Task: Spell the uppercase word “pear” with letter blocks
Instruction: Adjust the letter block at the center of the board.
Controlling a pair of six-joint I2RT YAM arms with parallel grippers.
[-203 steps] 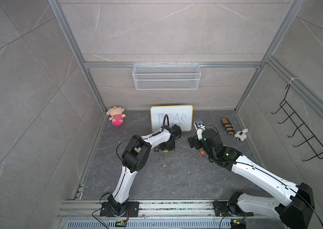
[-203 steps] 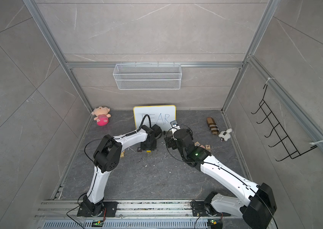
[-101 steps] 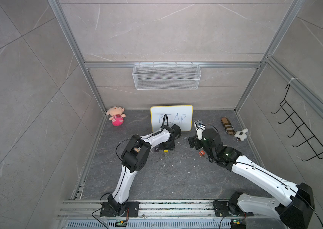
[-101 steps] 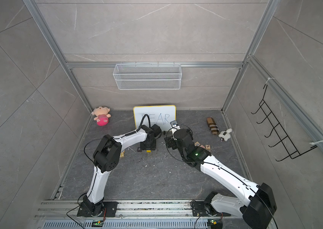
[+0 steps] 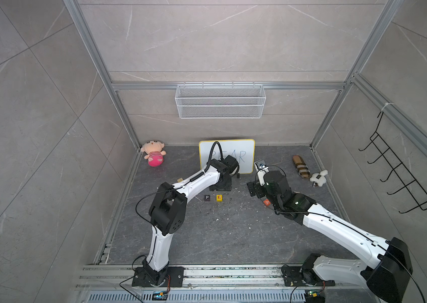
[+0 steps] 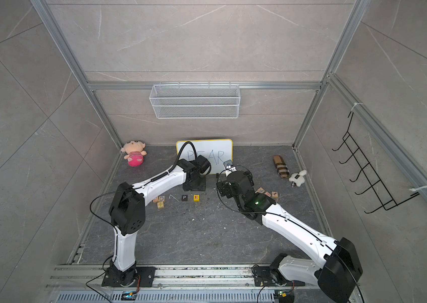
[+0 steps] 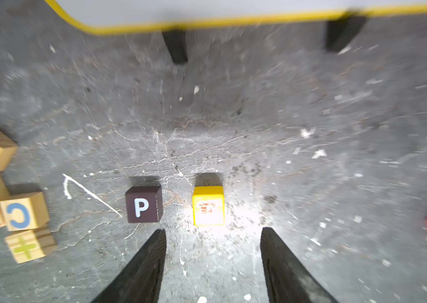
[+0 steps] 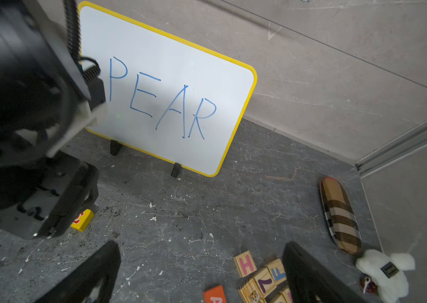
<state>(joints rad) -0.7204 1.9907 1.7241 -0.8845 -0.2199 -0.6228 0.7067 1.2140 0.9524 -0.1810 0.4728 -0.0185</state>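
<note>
A black P block and a yellow E block stand side by side on the dark floor, a small gap between them. My left gripper is open raised above the E block, touching nothing, with bare floor between its fingers. An orange-red A block lies on the floor to the right, under my right arm. My right gripper hangs wide open above the floor near it and holds nothing.
A yellow-framed whiteboard reading PEAR stands on feet at the back. Tan wooden blocks lie in clusters left and right. A plush doll, a plaid case and a white plush lie near the walls.
My left gripper's jaws have spread wider and the yellow E block sits free on the floor beside the P block. The right arm has hardly moved.
</note>
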